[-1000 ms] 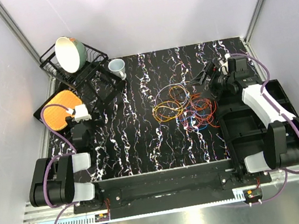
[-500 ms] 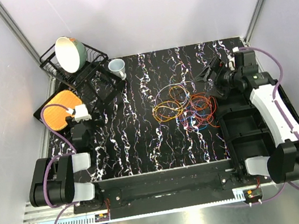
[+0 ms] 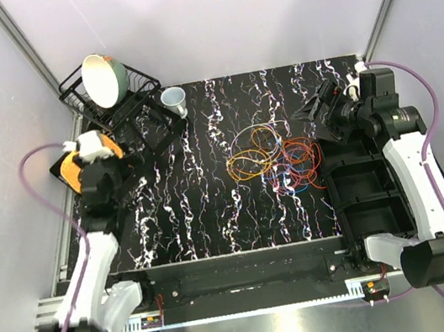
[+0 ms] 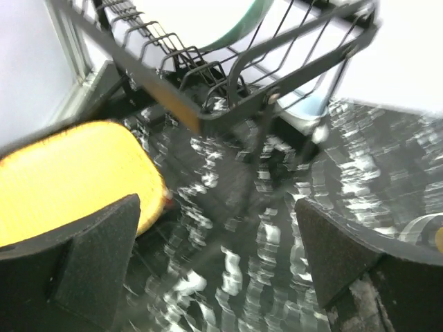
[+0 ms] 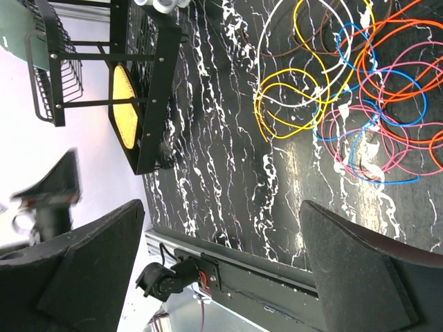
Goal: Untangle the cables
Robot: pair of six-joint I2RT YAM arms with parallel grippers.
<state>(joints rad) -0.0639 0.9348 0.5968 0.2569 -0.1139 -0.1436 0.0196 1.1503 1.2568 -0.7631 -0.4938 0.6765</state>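
Tangle of thin orange, red, yellow, pink and blue cables [image 3: 276, 159] lying in overlapping loops, well apart from the black wire dish rack [image 3: 121, 98], toward the right arm's side; nothing lifted yet. Right pincer [image 5: 221, 228] hovering beyond the heap from the rack, jaws spread wide, holding nothing, probably lining up on an outer loop. Left pincer [image 4: 214, 235] likewise wide open and empty, just beside the rack, near the flat yellow-orange board [image 4: 69, 173], far from the work. Glossy black, white-veined counter [image 3: 196, 213] setting off the bright wires. Plain pale walls closing in behind the rack.
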